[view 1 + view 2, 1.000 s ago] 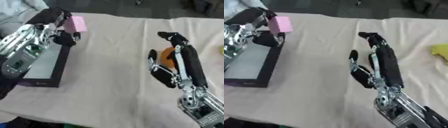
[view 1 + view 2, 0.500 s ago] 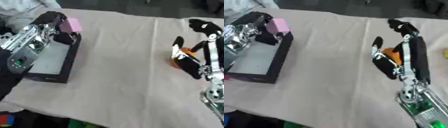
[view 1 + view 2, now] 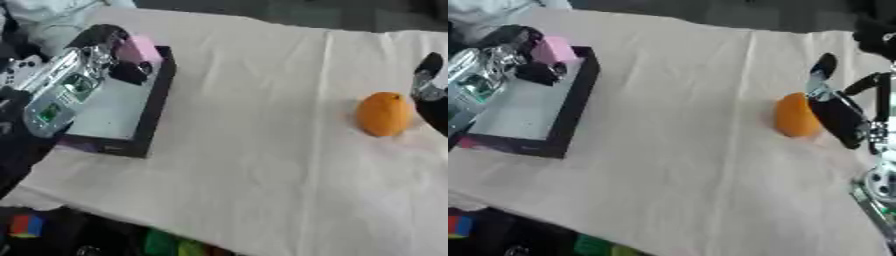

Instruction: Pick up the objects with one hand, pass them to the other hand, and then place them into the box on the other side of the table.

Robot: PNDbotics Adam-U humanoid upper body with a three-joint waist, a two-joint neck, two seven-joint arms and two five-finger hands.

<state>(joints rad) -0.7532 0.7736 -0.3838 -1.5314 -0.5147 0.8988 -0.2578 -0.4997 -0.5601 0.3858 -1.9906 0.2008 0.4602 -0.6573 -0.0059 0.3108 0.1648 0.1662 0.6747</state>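
A cream cloth covers the surface (image 3: 254,125), which lies askew, with dark floor past its far edge and small coloured shapes below its near edge at 7 o'clock.

The right eye view shows most of the robot's right hand (image 3: 839,111) at 3 o'clock: its black thumb stands upright just beside the smooth orange oval fruit (image 3: 796,116), on the fruit's right, with the fingers bent over toward the left, not wrapped round it; whether the thumb touches the fruit cannot be told. The left eye view shows only a sliver of that hand at the right edge, yet there the whole fruit lies bare on the cloth.

At 10 o'clock sits the shallow black-walled box with a pale grey floor (image 3: 157,95). The silver and black left hand (image 3: 74,80) reaches over its far end, and its fingers are curled, pinching a small pink rectangular block (image 3: 138,50) above the box's far corner. Nothing else shows on the bare part of the box's floor.

No writing can be read anywhere.
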